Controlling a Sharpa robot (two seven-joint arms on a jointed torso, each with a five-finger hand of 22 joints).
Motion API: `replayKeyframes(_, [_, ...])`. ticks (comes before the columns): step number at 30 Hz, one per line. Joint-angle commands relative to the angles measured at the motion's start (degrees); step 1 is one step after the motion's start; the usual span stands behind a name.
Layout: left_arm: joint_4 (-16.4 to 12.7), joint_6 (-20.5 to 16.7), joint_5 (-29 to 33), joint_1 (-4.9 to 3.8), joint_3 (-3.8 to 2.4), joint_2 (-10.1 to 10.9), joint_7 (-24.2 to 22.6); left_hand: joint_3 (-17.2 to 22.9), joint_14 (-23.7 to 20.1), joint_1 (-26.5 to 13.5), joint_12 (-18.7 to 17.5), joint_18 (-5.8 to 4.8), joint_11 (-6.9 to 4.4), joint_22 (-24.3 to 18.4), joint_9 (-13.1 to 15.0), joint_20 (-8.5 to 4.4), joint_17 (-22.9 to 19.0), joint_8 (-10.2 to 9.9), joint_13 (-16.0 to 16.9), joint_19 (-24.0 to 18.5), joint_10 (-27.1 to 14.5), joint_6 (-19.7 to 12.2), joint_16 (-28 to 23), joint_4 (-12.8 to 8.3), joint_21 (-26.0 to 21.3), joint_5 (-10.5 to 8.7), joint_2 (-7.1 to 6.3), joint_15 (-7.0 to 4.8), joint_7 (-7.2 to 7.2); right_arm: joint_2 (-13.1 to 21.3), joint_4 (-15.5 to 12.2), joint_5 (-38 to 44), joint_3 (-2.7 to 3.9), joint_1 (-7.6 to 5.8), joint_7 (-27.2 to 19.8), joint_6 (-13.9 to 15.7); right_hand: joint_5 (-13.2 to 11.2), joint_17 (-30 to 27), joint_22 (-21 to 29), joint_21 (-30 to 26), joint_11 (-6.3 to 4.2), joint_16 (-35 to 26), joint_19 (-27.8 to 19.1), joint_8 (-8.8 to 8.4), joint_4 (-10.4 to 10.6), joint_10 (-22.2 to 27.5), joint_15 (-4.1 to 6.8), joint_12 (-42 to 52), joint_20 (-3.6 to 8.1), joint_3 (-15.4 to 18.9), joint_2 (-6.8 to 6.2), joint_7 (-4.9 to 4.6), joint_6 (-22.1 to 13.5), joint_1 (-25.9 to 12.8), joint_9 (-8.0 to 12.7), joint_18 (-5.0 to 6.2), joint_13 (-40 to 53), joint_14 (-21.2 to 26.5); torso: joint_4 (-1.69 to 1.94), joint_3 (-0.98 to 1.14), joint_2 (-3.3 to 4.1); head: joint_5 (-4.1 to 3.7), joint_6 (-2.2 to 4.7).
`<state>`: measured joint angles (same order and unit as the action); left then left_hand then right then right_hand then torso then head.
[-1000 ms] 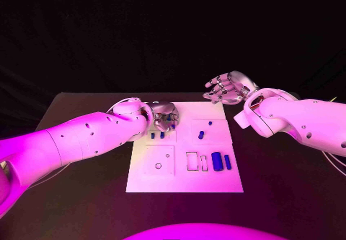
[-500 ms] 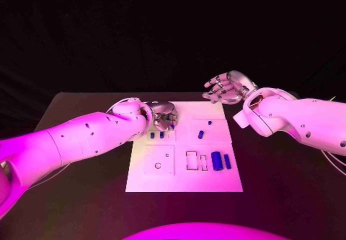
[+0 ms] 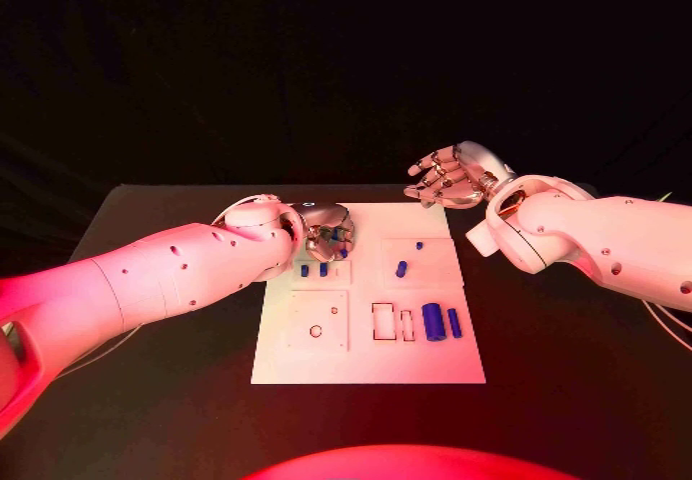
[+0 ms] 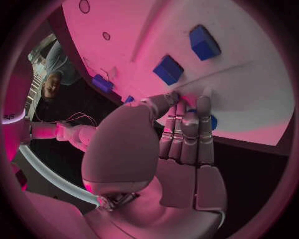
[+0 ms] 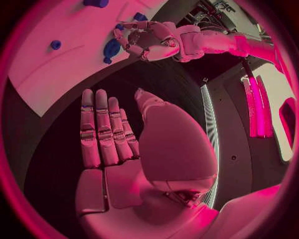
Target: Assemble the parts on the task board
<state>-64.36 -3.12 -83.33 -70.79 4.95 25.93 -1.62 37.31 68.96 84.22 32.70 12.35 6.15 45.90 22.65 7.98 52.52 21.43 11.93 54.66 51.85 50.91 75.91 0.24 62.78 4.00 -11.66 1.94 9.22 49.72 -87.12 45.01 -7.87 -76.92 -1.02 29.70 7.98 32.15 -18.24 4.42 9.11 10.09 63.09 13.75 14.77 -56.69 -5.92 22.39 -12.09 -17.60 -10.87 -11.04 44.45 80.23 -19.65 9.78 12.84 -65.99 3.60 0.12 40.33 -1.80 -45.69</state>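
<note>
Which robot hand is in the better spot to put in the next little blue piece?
Probably the left silver hand: it sits over the white task board's far corner, fingers at a small blue part. The right silver hand hovers open beyond the board's far edge.

The left hand rose from the lower part of the circle, its silver fingers lying close together and stretched toward the task board. The fingertips reached the white surface – they seemed to touch it, though this was hard to tell. A small blue part showed just beside the fingertips, half hidden behind them (whether the hand held it could not be seen). Two blue square parts stood on the board a little beyond the fingers, the second one near the first. Farther along the board's edge lay another blue part – and two small round holes were visible on the white plate.
</note>
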Motion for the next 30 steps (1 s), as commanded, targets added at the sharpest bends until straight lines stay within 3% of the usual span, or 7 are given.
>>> replayKeyframes(1, [0.02, -0.28, 0.03, 0.18, 0.13, -0.11, -0.28, 0.46, 2.11, -0.76, -2.45, -2.62, -0.36, 2.68, -0.67, -0.37, 2.34, -0.57, -1.75, 1.39, 2.33, 1.13, 2.27, -0.34, 2.20, 0.73, 1.47, -0.05, -0.10, -0.06, -0.05, -0.02, 0.01, 0.02, -0.13, -0.18, 0.02, -0.33, 0.32, -0.86, 0.08, -1.09, -1.57, 1.13, -0.41, 1.46, 0.09, -0.53, 0.04, -1.45, -0.90, -2.19, 0.39, -1.40, 0.49, 0.72, -0.41, 0.48, 0.01, 0.03, 0.00, 0.02, 0.02])
replayKeyframes(4, [-0.05, -0.81, 0.14, 0.18, 0.13, -0.09, -0.54, 0.27, 3.73, -1.17, -2.84, -3.06, -0.87, 4.99, -0.58, -0.52, 3.97, -0.51, -1.79, 3.20, 4.03, 2.66, 3.27, -0.48, 3.90, 0.75, 1.78, -0.47, -0.47, -0.09, -0.04, -0.03, 0.01, 0.02, -0.17, -0.18, 0.02, -0.33, 0.32, -0.86, 0.08, -1.09, -1.57, 1.13, -0.41, 1.46, 0.09, -0.53, 0.04, -1.45, -0.90, -2.19, 0.39, -1.40, 0.49, 0.72, -0.41, 0.48, 0.00, 0.02, 0.00, 0.06, 0.08])
replayKeyframes(13, [-1.20, -3.17, 2.19, 0.21, -0.18, 1.35, -1.33, 0.37, 4.46, -1.72, -4.93, -3.28, -0.90, 5.98, -0.56, -0.68, 4.09, -1.16, -2.35, 4.01, 5.46, 3.72, 3.47, -0.68, 4.68, 0.81, 1.80, -0.58, -0.46, -0.13, -0.01, -0.12, 0.01, 0.03, -0.32, -0.14, 0.01, -0.44, 0.59, -0.84, 0.10, -1.23, -1.64, 1.20, -0.35, 1.45, 0.06, -0.50, 0.00, -1.43, -0.82, -2.22, 0.44, -1.56, 0.50, 0.73, -0.58, 0.49, -0.02, 0.02, -0.01, 0.14, 0.34])
replayKeyframes(20, [-2.95, -2.91, 5.80, 0.20, -1.08, 3.29, -0.98, -0.01, 4.94, -2.54, -6.01, -3.38, -0.95, 6.39, -0.49, -0.64, 4.37, -1.49, -2.54, 4.45, 6.34, 4.34, 3.70, -0.43, 4.92, 0.84, 1.60, -0.57, -0.49, -0.04, 0.00, -0.17, 0.01, 0.03, -0.33, -0.12, 0.01, -0.44, 0.59, -0.84, 0.10, -1.23, -1.64, 1.20, -0.35, 1.45, 0.06, -0.50, 0.00, -1.43, -0.82, -2.22, 0.44, -1.56, 0.50, 0.73, -0.58, 0.49, 0.06, 0.04, -0.09, 0.17, 0.56])
replayKeyframes(30, [-5.85, -2.14, 8.92, 0.16, -2.92, 7.05, -0.10, -0.21, 4.95, -2.92, -6.44, -3.40, -0.99, 6.39, -0.44, -0.63, 4.17, -1.62, -2.59, 4.52, 6.67, 4.59, 3.69, -0.27, 4.88, 0.87, 1.52, -0.58, -0.56, 0.17, 0.02, -0.20, 0.01, 0.03, -0.29, -0.11, 0.01, -0.50, 0.71, -0.83, 0.11, -1.29, -1.67, 1.23, -0.31, 1.44, 0.05, -0.49, -0.02, -1.41, -0.79, -2.23, 0.46, -1.65, 0.51, 0.73, -0.67, 0.48, 0.18, 0.02, -0.16, 0.47, 0.86])
